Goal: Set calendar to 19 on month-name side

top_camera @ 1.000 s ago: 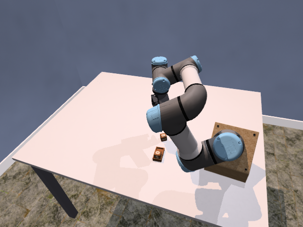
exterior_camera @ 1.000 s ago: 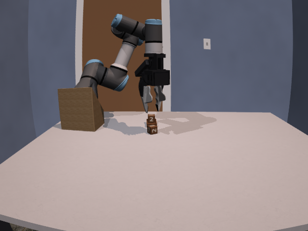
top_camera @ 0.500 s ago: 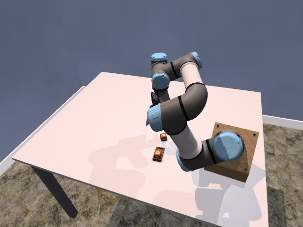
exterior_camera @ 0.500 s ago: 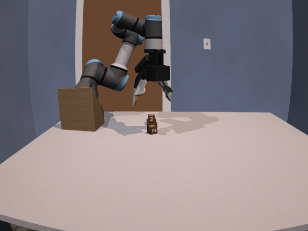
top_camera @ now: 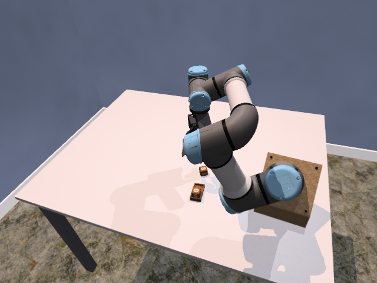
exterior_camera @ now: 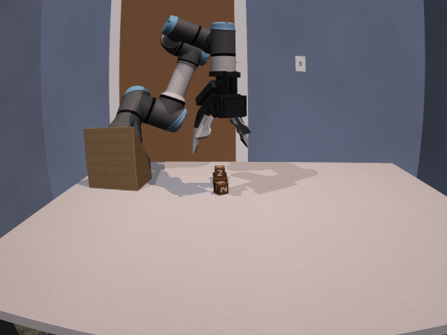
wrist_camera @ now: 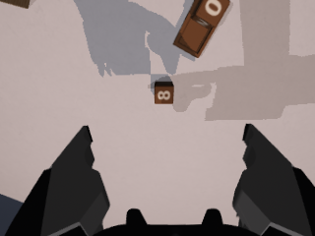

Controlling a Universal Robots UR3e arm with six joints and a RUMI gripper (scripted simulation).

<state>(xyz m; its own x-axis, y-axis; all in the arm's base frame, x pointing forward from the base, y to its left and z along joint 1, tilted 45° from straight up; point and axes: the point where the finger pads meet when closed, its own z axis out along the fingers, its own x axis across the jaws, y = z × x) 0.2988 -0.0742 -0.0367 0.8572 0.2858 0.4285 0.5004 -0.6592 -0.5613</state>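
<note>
Note the gripper [top_camera: 183, 151] [exterior_camera: 220, 149] [wrist_camera: 165, 126] above the table [top_camera: 136, 137] [exterior_camera: 223, 252] [wrist_camera: 49, 98], fingers wide apart. Note one cube [top_camera: 195, 191] [exterior_camera: 219, 172] [wrist_camera: 213, 8] in the tray [top_camera: 195, 199] [exterior_camera: 225, 179] [wrist_camera: 194, 36], 0 upward; near the tray, a loose cube [top_camera: 203, 170] [exterior_camera: 221, 188] [wrist_camera: 163, 93], 8 upward.

Open space (nice) around the loose cube [top_camera: 203, 170] [exterior_camera: 221, 188] [wrist_camera: 163, 93]

The grey and white robot arm [top_camera: 240, 128] [exterior_camera: 180, 79] with light blue round caps goes up from its base, bends at its elbow, and reaches out high. Its dark grey wrist [top_camera: 199, 88] [exterior_camera: 222, 45] points straight down over the surface. The black jaws with pale grey tips [exterior_camera: 220, 149] [wrist_camera: 167, 129] hang up in the air, spread wide apart, and hold nothing.
</note>
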